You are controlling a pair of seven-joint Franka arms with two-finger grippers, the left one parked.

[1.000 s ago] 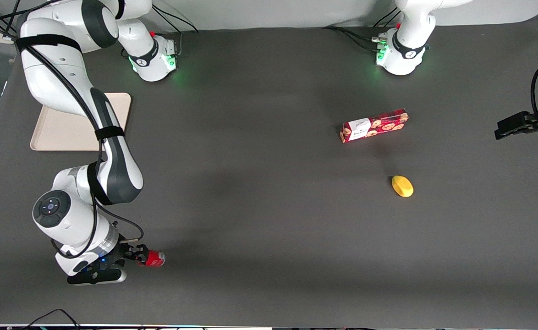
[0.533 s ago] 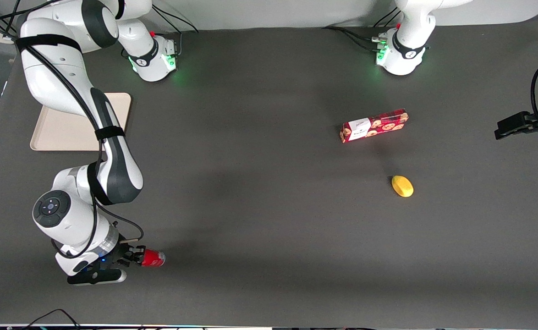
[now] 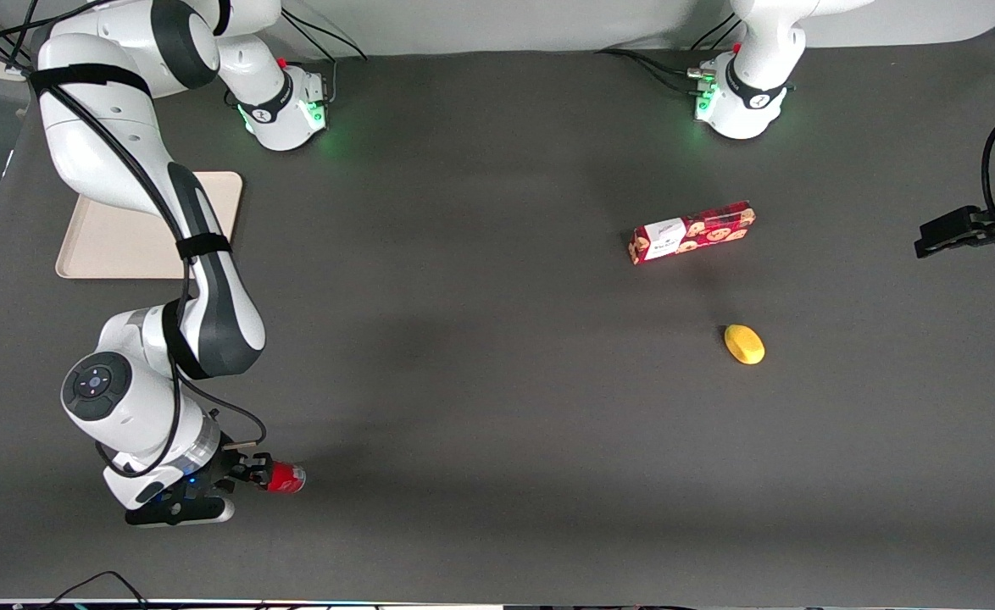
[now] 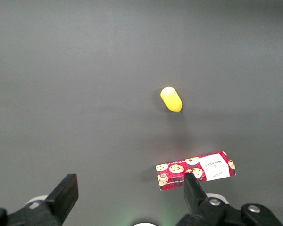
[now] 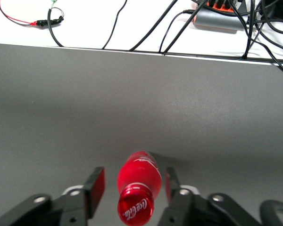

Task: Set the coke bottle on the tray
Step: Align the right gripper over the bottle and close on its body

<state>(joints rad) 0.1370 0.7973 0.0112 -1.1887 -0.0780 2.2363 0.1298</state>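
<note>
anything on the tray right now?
The visible part of the tray is bare, though the working arm covers some of it. The coke bottle is nearer the front camera, between the open gripper's fingers.

Surroundings, as seen around my work:

- Surface (image 3: 497, 424): broad dark grey matte sheet, plain, filling nearly the whole front view; soft broad shadows lie across it.
- Pale grey-white backdrop strip (image 3: 506, 25): runs along the surface's edge farthest from the front camera.
- Green glow (image 3: 341, 148): faint tint on the surface, near that same edge.
- White floor or ledge (image 5: 85, 23): borders the surface in my wrist view, brightly lit.
- Black cables (image 5: 146, 33): several, loose, trailing over that white area.
- Thin red wire (image 5: 19, 20): beside the cables.
- Grey power strip with orange parts (image 5: 221, 19): cables run into it.
- My hand (image 3: 247, 474): well above the surface near the front camera's edge, fingers apart.
</note>
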